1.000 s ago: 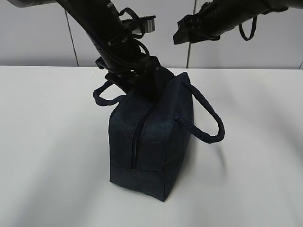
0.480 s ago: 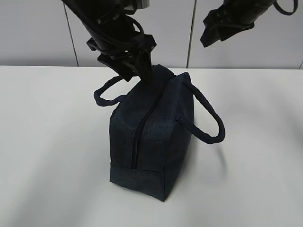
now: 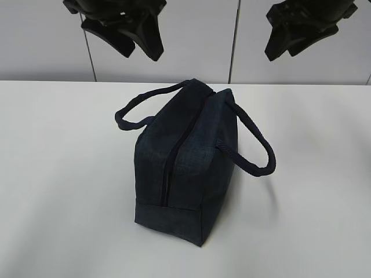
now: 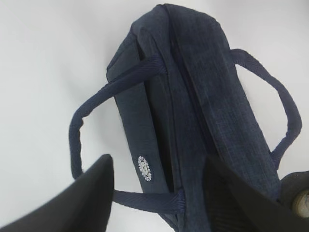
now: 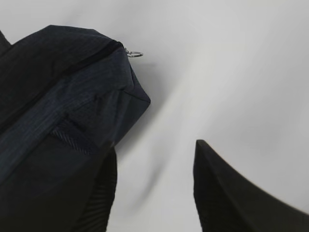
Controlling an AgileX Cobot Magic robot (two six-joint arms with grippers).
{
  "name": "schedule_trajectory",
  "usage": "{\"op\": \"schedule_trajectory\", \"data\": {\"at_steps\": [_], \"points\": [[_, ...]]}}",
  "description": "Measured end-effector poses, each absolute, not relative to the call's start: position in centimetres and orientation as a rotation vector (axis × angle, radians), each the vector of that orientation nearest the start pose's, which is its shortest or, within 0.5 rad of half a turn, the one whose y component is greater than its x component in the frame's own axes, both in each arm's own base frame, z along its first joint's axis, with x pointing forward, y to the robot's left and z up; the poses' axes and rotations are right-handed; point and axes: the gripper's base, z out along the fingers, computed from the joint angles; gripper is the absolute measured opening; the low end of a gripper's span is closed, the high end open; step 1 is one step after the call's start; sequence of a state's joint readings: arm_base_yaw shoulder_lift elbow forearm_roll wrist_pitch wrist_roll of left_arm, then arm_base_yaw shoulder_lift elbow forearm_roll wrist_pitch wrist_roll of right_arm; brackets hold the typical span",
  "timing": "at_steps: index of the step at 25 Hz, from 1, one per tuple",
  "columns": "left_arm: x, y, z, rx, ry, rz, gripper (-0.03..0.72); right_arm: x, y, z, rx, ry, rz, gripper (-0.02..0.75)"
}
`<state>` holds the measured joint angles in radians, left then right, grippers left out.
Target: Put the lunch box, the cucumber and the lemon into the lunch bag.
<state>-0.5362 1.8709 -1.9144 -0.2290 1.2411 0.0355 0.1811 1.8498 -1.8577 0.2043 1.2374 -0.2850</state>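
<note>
The dark navy lunch bag (image 3: 185, 168) stands on the white table with its top zipper closed. It also fills the left wrist view (image 4: 193, 96) and the left side of the right wrist view (image 5: 53, 96), where its silver ring pull (image 5: 135, 53) sticks out at the end. My left gripper (image 3: 141, 53) hangs open high above the bag's far end, with nothing between its fingers (image 4: 159, 164). High at the upper right, my right gripper (image 3: 282, 53) is open and empty too (image 5: 155, 150). The lunch box, the cucumber and the lemon are out of view.
The bag's two loop handles droop outward, one to the left (image 3: 136, 110) and one to the right (image 3: 255, 150). White tabletop (image 3: 58, 191) surrounds the bag. A pale panelled wall (image 3: 208, 40) runs behind the table's far edge.
My left gripper has lifted from the bag's far top end to well above it. The right gripper has moved up and to the right. The bag has stayed in place.
</note>
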Motion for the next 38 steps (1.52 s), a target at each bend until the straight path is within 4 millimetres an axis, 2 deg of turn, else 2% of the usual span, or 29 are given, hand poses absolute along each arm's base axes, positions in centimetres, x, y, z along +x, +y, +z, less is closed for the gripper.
{"op": "schedule_trajectory", "data": {"at_steps": [4, 7, 10, 15, 21, 26, 29, 38], "points": [[32.6, -21.5, 37.2, 0.724, 2.587, -0.452, 0.406, 38.5, 8.8, 35.8, -0.466, 2.637, 0.272, 0.366], [31.2, -20.5, 37.8, 0.724, 2.586, -0.425, 0.406, 37.2, 8.5, 36.9, -0.437, 2.623, 0.274, 0.354], [29.7, -19.4, 38.8, 0.723, 2.570, -0.414, 0.400, 35.1, 7.9, 37.9, -0.417, 2.621, 0.234, 0.350], [26.9, -17.8, 41.7, 0.712, 2.492, -0.430, 0.386, 31.9, 7.2, 38.5, -0.364, 2.638, 0.230, 0.350], [24.2, -16.2, 44.7, 0.699, 2.399, -0.450, 0.384, 27.3, 6.6, 41.3, -0.349, 2.554, 0.280, 0.353], [21.9, -14.8, 46.7, 0.688, 2.330, -0.467, 0.384, 22.7, 5.8, 43.0, -0.339, 2.483, 0.283, 0.443], [20.1, -13.8, 46.6, 0.688, 2.328, -0.475, 0.375, 19.9, 5.3, 43.6, -0.336, 2.443, 0.283, 0.475], [13.4, -9.8, 43.1, 0.697, 2.375, -0.467, 0.354, 12.5, 3.9, 44.4, -0.333, 2.316, 0.282, 0.479]]}}
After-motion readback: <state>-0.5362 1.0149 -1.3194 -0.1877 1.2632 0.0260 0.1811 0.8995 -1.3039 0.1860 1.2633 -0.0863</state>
